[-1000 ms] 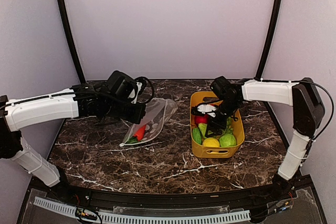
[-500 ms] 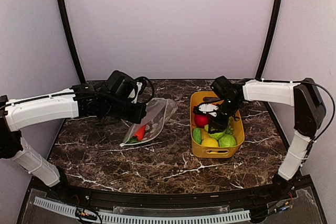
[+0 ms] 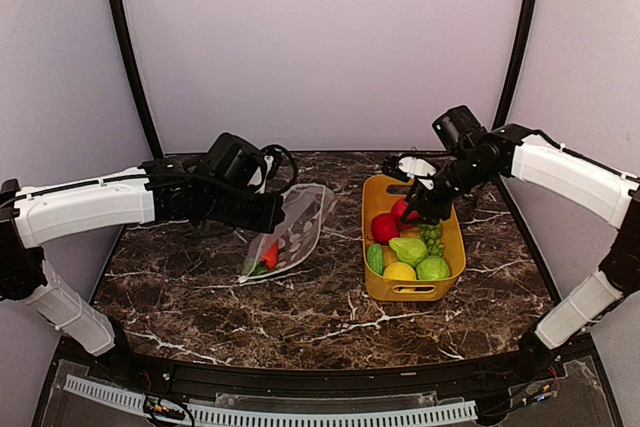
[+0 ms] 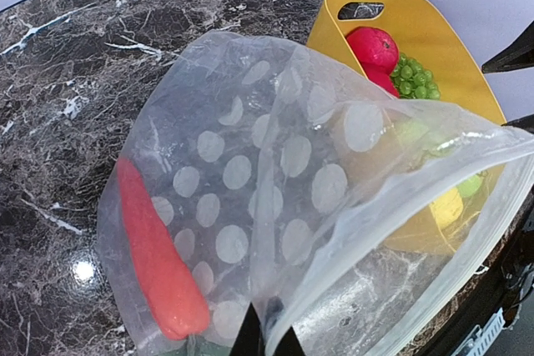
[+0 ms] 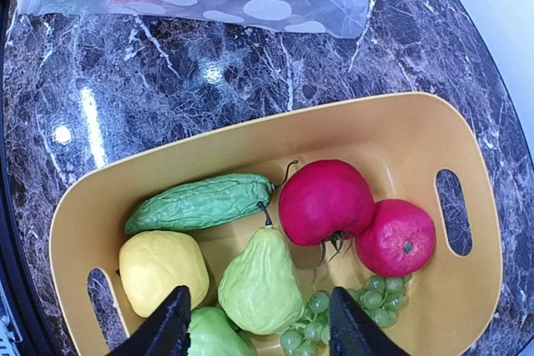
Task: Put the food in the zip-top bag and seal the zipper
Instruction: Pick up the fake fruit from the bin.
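The left claw is pinched tight on the edge of the clear plastic zip-top bag printed with white dots. It holds the bag raised at a tilt over the dark marbled table, with the mouth gaping and unsealed. Inside lies a long orange-red toy piece (carrot-like, with something green at its lower end). Just right of the bag stands the yellow plastic bin. It holds a bumpy green gourd, a yellow lemon, a green pear, two red round fruits and a bunch of green grapes. The right claw hangs above them with its fingers moderately apart, gripping nothing.
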`<state>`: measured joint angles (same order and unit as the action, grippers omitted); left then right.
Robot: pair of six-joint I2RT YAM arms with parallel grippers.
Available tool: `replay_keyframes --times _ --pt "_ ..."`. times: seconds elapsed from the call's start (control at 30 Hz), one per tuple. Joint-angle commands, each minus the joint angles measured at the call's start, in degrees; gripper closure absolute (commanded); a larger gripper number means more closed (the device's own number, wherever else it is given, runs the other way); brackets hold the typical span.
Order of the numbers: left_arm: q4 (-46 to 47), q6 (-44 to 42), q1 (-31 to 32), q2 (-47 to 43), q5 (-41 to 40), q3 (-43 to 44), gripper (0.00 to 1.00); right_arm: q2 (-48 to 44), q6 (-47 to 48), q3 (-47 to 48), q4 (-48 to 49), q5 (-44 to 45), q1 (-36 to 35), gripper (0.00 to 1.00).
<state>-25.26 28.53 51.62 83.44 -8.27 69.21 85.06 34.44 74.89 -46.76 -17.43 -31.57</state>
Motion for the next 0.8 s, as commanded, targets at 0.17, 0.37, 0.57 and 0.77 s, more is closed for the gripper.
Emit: replay_keyframes --times 0.17,0.37,0.57,0.77 --pt "-0.2 2.0 -0.2 2.3 2.0 2.7 0.99 8.1 1.3 -1.0 -4.0 4.9 0.6 0.24" --pt "-0.7 1.7 -0.2 3.0 2.8 2.6 0.99 12.4 0.1 -1.1 -3.6 8.0 1.2 0.09" --pt "-0.9 1.2 -0.2 2.6 2.8 2.4 0.99 15.9 -1.0 -0.8 -3.6 8.4 1.4 0.07" --pt "-0.7 1.4 -0.2 1.8 3.0 1.5 0.99 18.8 -2.1 -0.4 -4.2 8.2 1.4 0.11"
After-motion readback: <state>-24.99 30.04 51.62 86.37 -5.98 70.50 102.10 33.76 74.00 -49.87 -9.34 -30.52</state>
